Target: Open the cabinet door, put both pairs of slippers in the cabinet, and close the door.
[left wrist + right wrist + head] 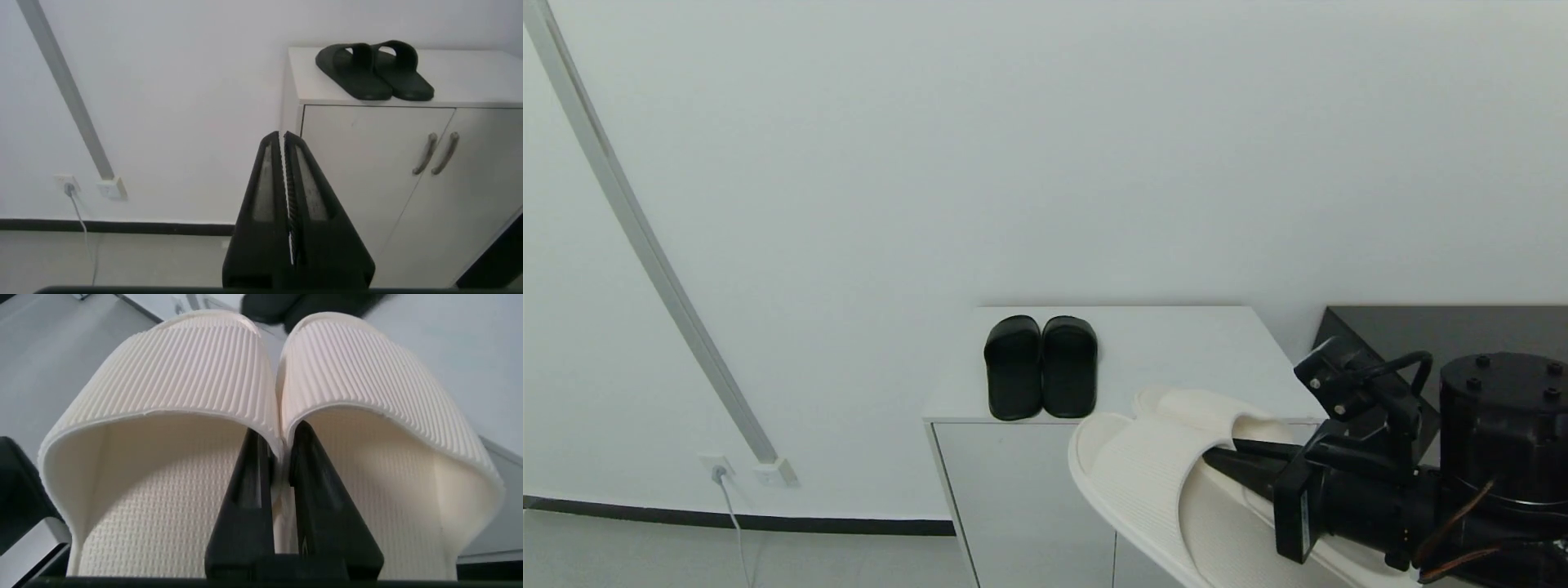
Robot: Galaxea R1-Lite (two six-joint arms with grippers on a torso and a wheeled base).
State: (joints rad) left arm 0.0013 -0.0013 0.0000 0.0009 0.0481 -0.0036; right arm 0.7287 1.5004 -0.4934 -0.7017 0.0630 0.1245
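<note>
A pair of black slippers (pixel 1041 366) lies side by side on the white cabinet's top (pixel 1176 343), near its left front corner; the same black slippers (pixel 376 70) appear in the left wrist view. Both cabinet doors (pixel 384 180) are closed, their two handles (pixel 435 153) meeting at the middle. My right gripper (pixel 1241 457) holds a pair of white slippers (pixel 1160 482) in the air before the cabinet's front edge, its fingers pinching the two inner walls of the straps (pixel 278 433) together. My left gripper (pixel 283 143) is shut and empty, left of the cabinet.
A white wall stands behind the cabinet. A grey cable duct (pixel 645 237) runs diagonally down it to a socket with a plugged cord (pixel 719 474). A dark surface (pixel 1445 327) lies right of the cabinet. Open floor (pixel 727 555) is to the left.
</note>
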